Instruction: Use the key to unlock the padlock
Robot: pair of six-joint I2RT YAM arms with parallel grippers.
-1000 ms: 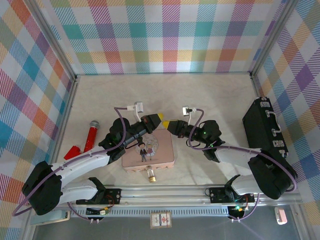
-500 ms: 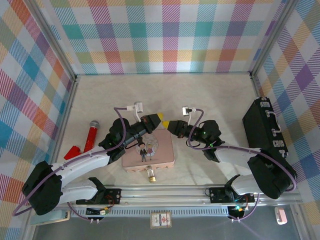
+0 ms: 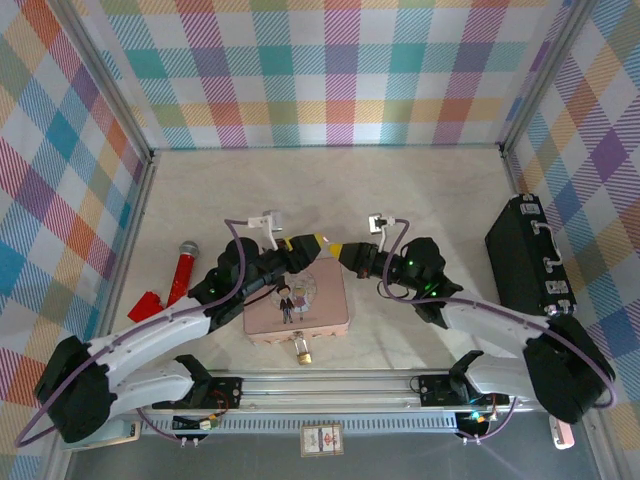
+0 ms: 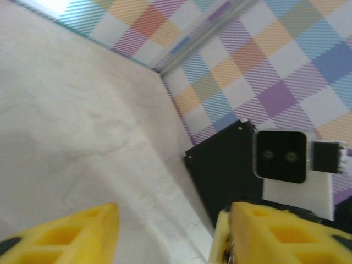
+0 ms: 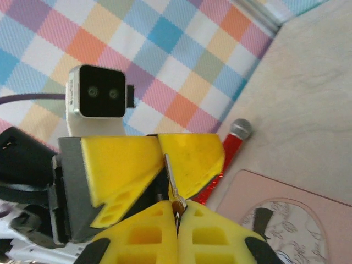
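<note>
- The right gripper point(image 5: 177, 213) has its yellow pads pressed together, pinching the small thin silvery metal key point(image 5: 171, 179). The key's free end sticks out past the tips.
- The left gripper point(image 4: 165, 234) faces it tip to tip above the far edge of the pink rectangular tin point(image 3: 325, 305), with its fingers spread.
- Whether the key touches the left pads cannot be told.
- The tiny brass-bodied padlock with a silvery shackle point(image 3: 302, 347) lies on the table just beside the tin's near edge, apart from both grippers.

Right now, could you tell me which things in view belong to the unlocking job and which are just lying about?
For the job:
key
padlock

Lying about:
pink tin
microphone
black case
small red piece
</note>
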